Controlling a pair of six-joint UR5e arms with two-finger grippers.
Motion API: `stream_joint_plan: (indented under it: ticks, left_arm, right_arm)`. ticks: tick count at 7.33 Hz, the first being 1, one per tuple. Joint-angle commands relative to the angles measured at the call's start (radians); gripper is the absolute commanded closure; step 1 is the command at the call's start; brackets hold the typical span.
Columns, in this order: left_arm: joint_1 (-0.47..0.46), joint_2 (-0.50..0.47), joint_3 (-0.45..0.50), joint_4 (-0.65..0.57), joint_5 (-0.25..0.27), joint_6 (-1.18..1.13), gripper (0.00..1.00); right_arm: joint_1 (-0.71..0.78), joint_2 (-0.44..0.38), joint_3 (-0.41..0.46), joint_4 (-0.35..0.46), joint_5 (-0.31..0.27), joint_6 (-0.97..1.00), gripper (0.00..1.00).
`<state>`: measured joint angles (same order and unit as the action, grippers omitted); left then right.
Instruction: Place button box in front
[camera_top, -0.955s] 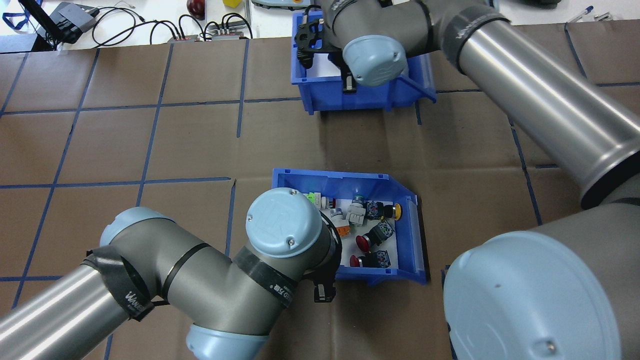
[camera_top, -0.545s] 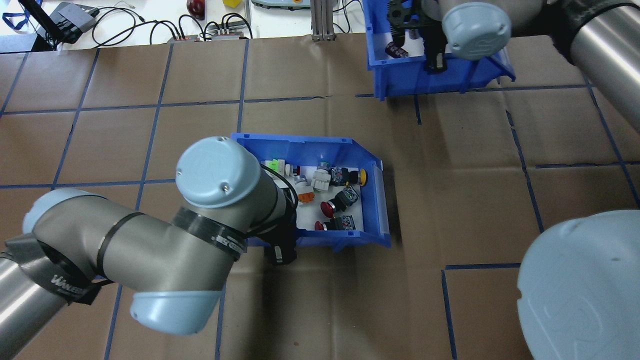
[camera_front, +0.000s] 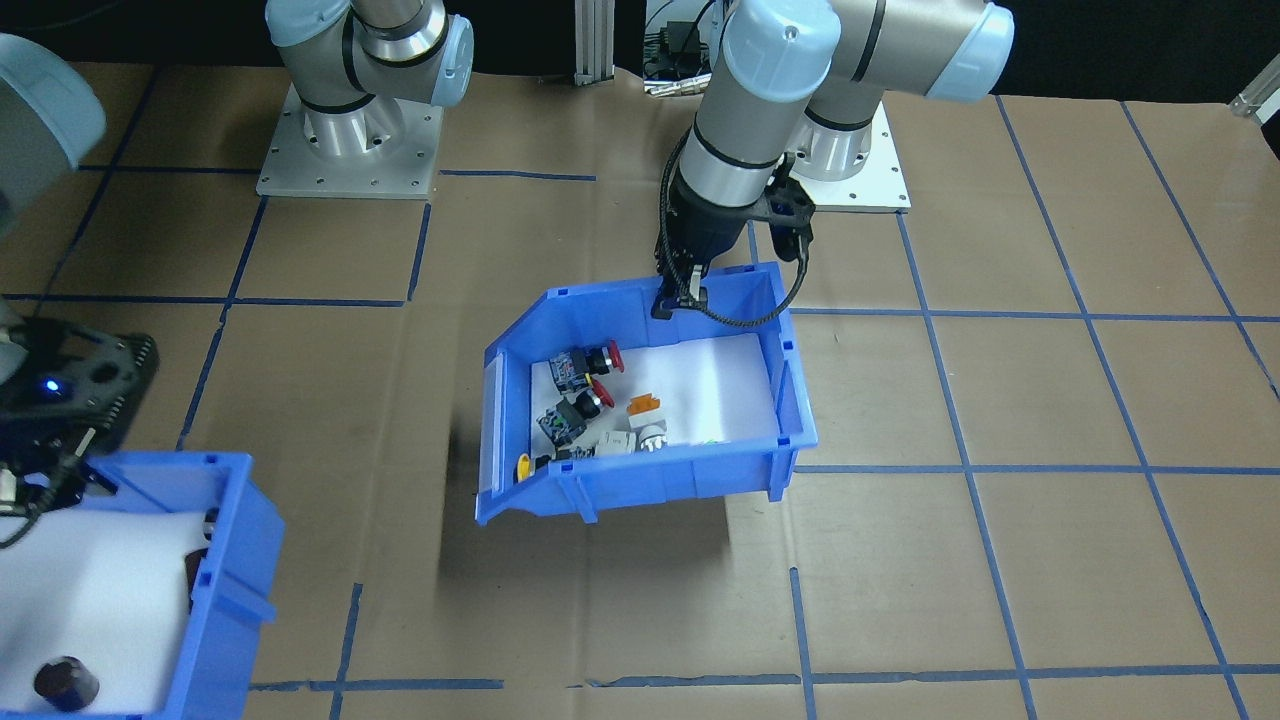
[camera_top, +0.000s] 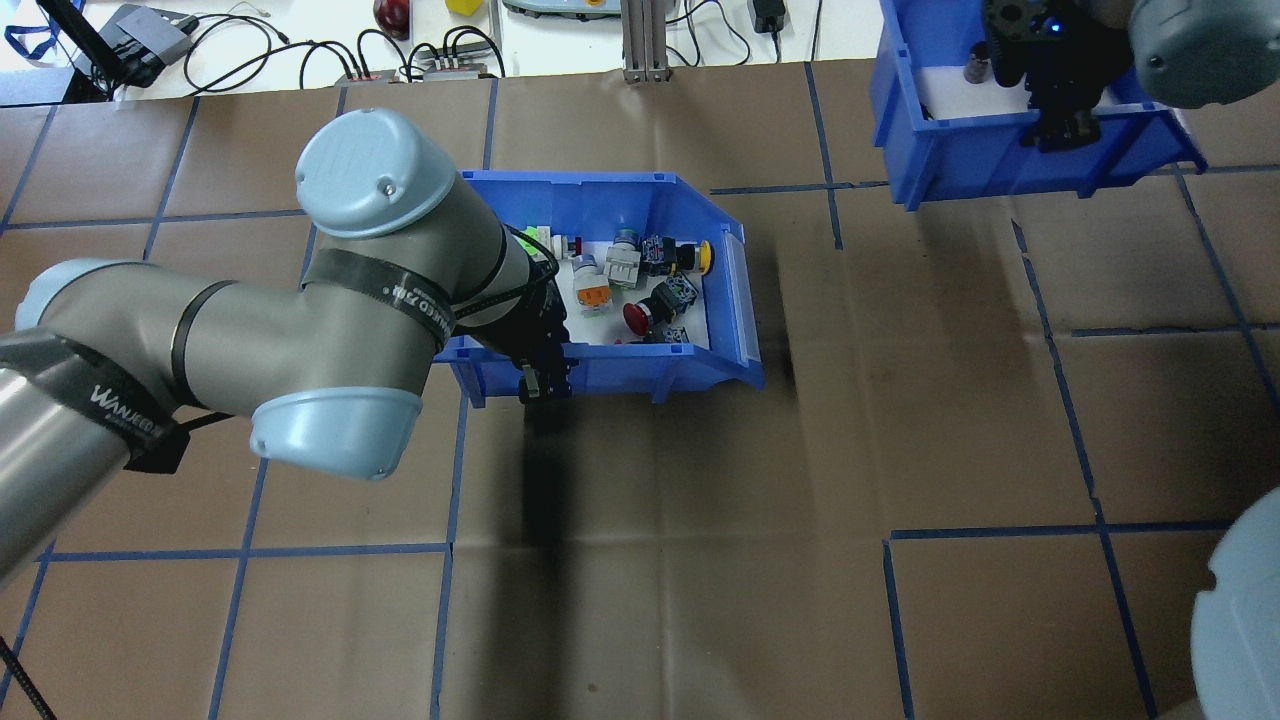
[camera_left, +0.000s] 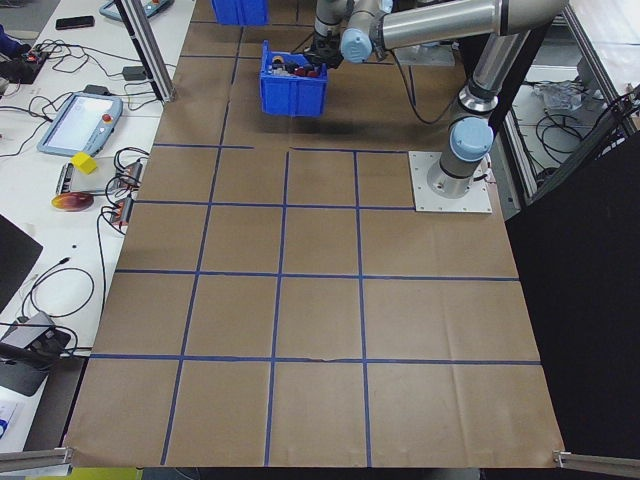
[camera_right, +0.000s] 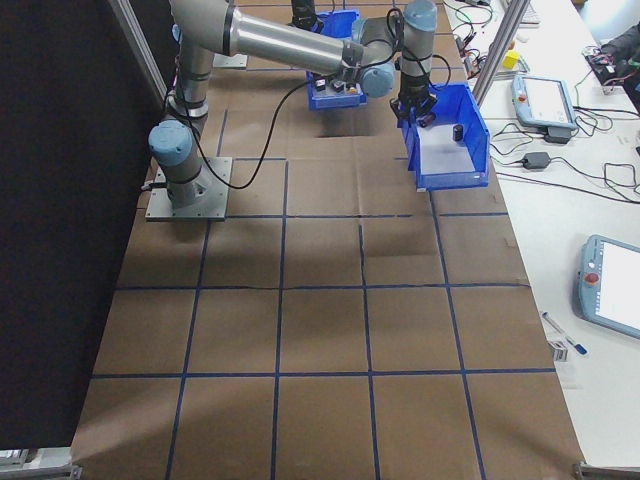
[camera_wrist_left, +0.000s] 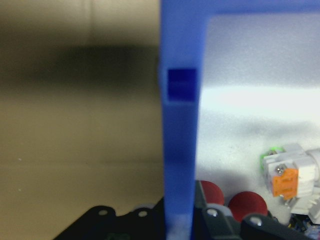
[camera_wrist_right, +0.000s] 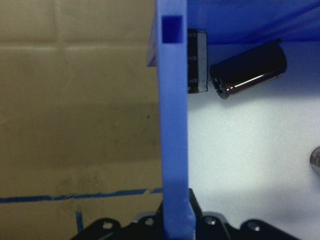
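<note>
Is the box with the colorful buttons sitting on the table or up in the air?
Up in the air. The left claw pinches the button box by its wall, and its shadow lies apart on the table.

bare brown table (camera_top: 700, 560) near side, second bin (camera_top: 960, 150) far right

The button box (camera_top: 610, 368) looks like smooth blue moulded plastic with a matt white foam liner (camera_front: 720, 385). The push-buttons' red caps (camera_wrist_left: 249, 202) appear glossy. The bench (camera_top: 700, 560) is covered in matt brown paper, creased, with blue tape lines (camera_top: 1060, 532). In the second blue bin (camera_wrist_right: 172, 125), a dark capacitor (camera_wrist_right: 248, 69) has a shiny sleeve.
</note>
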<state>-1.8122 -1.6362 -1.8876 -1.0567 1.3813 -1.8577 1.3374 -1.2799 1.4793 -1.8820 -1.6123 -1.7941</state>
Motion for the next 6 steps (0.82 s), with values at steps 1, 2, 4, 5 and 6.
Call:
stream_joint_plan:
  ticks: [1, 2, 4, 5, 6]
  left_arm:
    - [0.002, -0.161, 0.149, 0.003, -0.129, 0.003, 1.0]
    - [0.001, -0.209, 0.168, 0.007, -0.133, 0.005, 1.0]
    - [0.01, -0.261, 0.17, 0.076, -0.197, -0.001, 1.0]
    - [0.036, -0.273, 0.17, 0.084, -0.199, -0.012, 0.99]
    - [0.039, -0.275, 0.171, 0.086, -0.199, -0.012, 0.99]
  right_arm:
    - [-0.055, -0.112, 0.128, 0.03, 0.011, -0.071, 0.95]
    - [-0.081, -0.155, 0.191, 0.027, 0.032, -0.12, 0.95]
    - [-0.098, -0.222, 0.287, 0.03, 0.052, -0.165, 0.95]
    - [-0.099, -0.251, 0.341, 0.014, 0.052, -0.163, 0.95]
    - [-0.096, -0.277, 0.382, 0.001, 0.052, -0.154, 0.95]
